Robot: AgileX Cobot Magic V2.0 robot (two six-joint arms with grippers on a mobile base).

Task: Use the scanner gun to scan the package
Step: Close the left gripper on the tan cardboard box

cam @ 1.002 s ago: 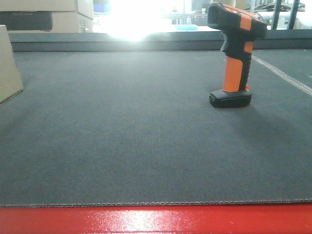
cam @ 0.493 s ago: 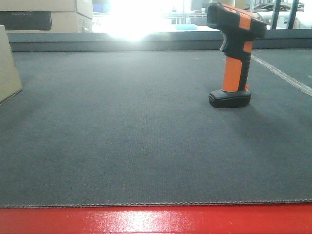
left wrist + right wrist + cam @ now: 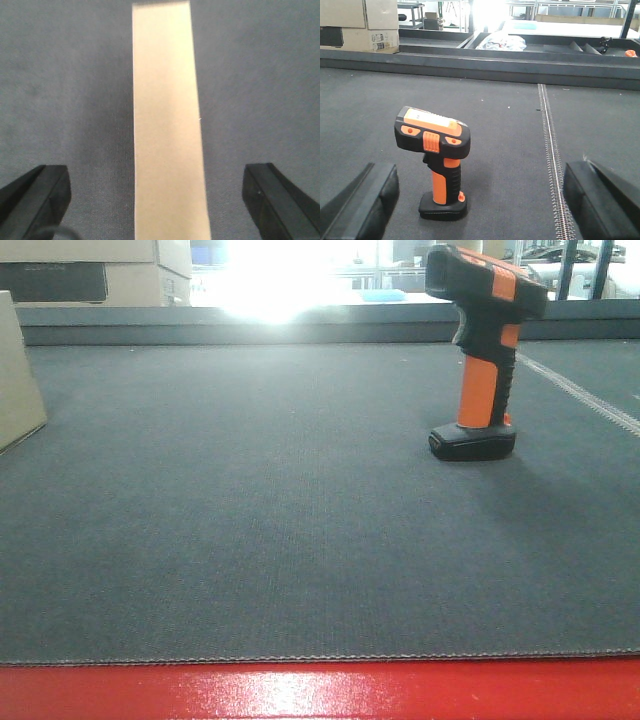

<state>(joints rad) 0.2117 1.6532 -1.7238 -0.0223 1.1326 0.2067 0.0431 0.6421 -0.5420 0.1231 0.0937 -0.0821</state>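
1. Surface: dark grey fabric mat (image 3: 250,520) w/ red front edge (image 3: 300,695). A stitched seam (image 3: 550,165) runs front-to-back on the R side of the mat.
2. Scanner gun (image 3: 483,390) stands upright on its flat black foot on the mat, R of centre in the front view, far half of the mat. Black head w/ orange stripe on top, orange-and-black shaft below. Nothing touches it.
3. R wrist view: scanner gun (image 3: 445,180) sits ahead of the cam, L of centre, just L of the seam and apart from it.
4. Right gripper (image 3: 480,170): jaws spread wide, one black finger (image 3: 365,205) at each lower corner of the frame. Nothing betw. them in contact, holds nothing. Scanner lies fwd of the fingers, closer to the L one.
5. Package (image 3: 15,380): tan cardboard, only a sliver shows at the far L edge of the front view, resting on the mat, well apart from the scanner.
6. L wrist view: package (image 3: 167,125) shows as a narrow tan face running up the frame centre, mat on both sides. No label visible on this face.
7. Left gripper (image 3: 156,175): jaws wide apart, fingers (image 3: 40,195) flank the package w/ clear mat gap each side. No contact, grips nothing.
8. Bkgd: stacked cardboard boxes (image 3: 90,270) w/ a dark panel beyond the mat, top L. Strong glare at top centre.
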